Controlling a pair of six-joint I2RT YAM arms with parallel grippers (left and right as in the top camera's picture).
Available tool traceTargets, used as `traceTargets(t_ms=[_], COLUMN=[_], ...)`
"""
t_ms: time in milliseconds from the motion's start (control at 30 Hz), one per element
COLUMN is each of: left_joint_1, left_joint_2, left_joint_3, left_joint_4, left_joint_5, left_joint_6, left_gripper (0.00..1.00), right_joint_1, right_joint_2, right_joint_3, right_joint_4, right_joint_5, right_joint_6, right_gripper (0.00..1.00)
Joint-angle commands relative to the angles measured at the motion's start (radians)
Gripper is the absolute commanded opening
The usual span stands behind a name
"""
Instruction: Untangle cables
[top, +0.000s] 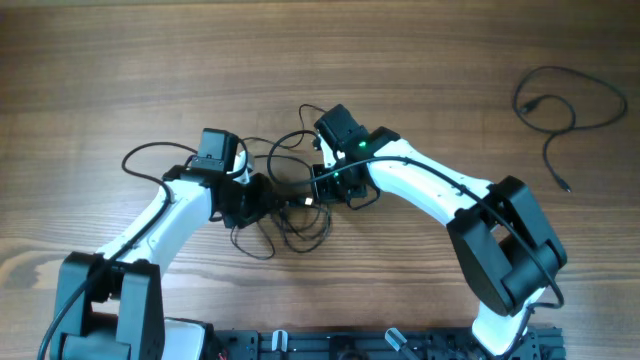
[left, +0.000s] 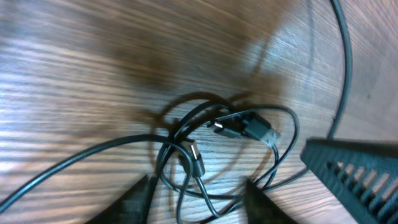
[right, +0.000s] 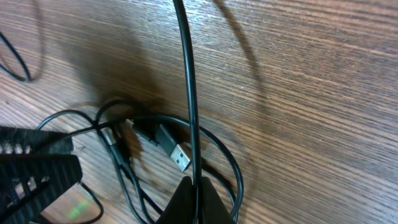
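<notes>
A tangle of thin black cables (top: 290, 205) lies at the table's middle, between my two grippers. In the left wrist view the tangle (left: 205, 149) shows crossed loops and three plugs. My left gripper (left: 196, 202) is open, its fingers either side of the loops, holding nothing. My right gripper (right: 198, 199) is shut on one black cable (right: 189, 93) that runs straight up away from the fingers. A USB plug (right: 177, 154) lies just left of that cable. A separate black cable (top: 560, 105) lies in a loose loop at the far right.
The wooden table (top: 450, 60) carries nothing else. The other arm's black ribbed body shows at the right edge of the left wrist view (left: 354, 168) and at the left edge of the right wrist view (right: 31, 168). Both arms crowd the middle.
</notes>
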Motion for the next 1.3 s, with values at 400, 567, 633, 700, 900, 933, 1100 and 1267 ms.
traceTargets(t_ms=[400, 567, 633, 700, 900, 933, 1100, 1267], left_joint_1=[0.077, 0.09, 0.087, 0.087, 0.088, 0.088, 0.088, 0.088], left_joint_2=[-0.009, -0.009, -0.001, 0.01, 0.088, 0.105, 0.193, 0.257], left_joint_3=[0.301, 0.398, 0.398, 0.397, 0.397, 0.397, 0.397, 0.397], left_joint_4=[0.151, 0.146, 0.108, 0.061, -0.053, -0.058, -0.062, -0.08], left_joint_5=[-0.142, -0.346, -0.353, -0.387, -0.555, -0.554, -0.546, -0.524], left_joint_6=[0.014, 0.014, 0.014, 0.014, 0.009, 0.005, -0.047, -0.047], left_gripper=[0.04, 0.04, 0.04, 0.04, 0.04, 0.05, 0.13, 0.24], right_joint_1=[-0.001, -0.001, -0.001, -0.001, -0.001, -0.001, -0.001, -0.001], right_joint_2=[0.022, 0.022, 0.022, 0.022, 0.022, 0.022, 0.022, 0.022], right_joint_3=[-0.01, -0.01, -0.01, -0.01, -0.01, -0.01, -0.01, -0.01], right_joint_4=[0.007, 0.012, 0.021, 0.035, 0.078, 0.079, 0.082, 0.108], right_joint_5=[-0.011, 0.0, 0.0, 0.0, 0.002, 0.008, 0.031, 0.079], right_joint_6=[-0.019, -0.018, -0.018, -0.018, -0.018, -0.017, -0.017, -0.006], right_gripper=[0.04, 0.04, 0.04, 0.04, 0.04, 0.04, 0.04, 0.04])
